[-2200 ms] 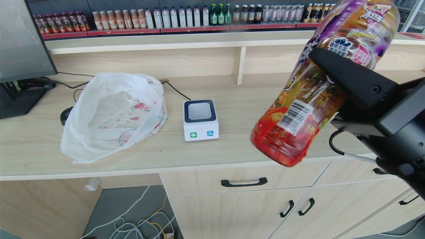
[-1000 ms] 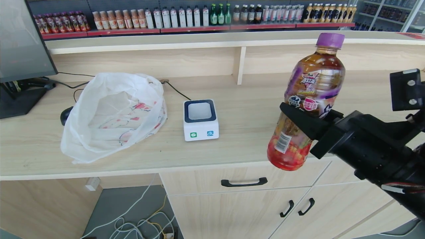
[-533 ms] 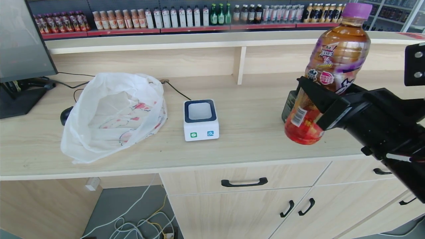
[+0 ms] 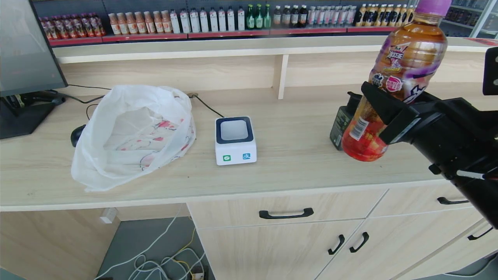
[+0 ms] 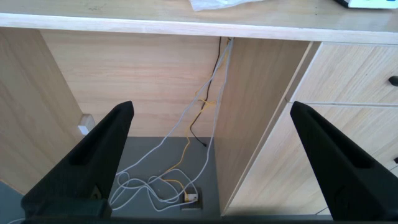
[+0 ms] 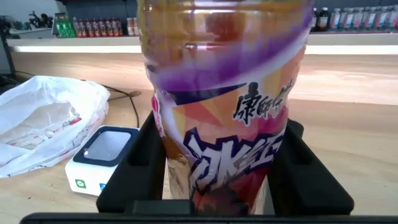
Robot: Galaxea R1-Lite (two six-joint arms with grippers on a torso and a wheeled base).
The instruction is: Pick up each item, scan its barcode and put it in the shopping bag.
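Monitor [image 4: 29, 46] far left, mouse [image 4: 76, 135] near it; stocked drinks shelf [image 4: 233, 34] behind

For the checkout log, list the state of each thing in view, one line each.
tea bottle: capped, nearly upright, held off the counter.
right gripper: shut on the tea bottle.
left gripper: open, empty, in front of the counter's edge.
shopping bag: mouth open, lying on the counter.
scanner: window up, nothing over it.
dark container: standing on the counter, partly behind the tea bottle.
drawers: shut.

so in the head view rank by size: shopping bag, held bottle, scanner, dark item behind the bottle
1. shopping bag and bottle: about alike, bottle nearer the camera.
2. scanner.
3. dark item, partly hidden.
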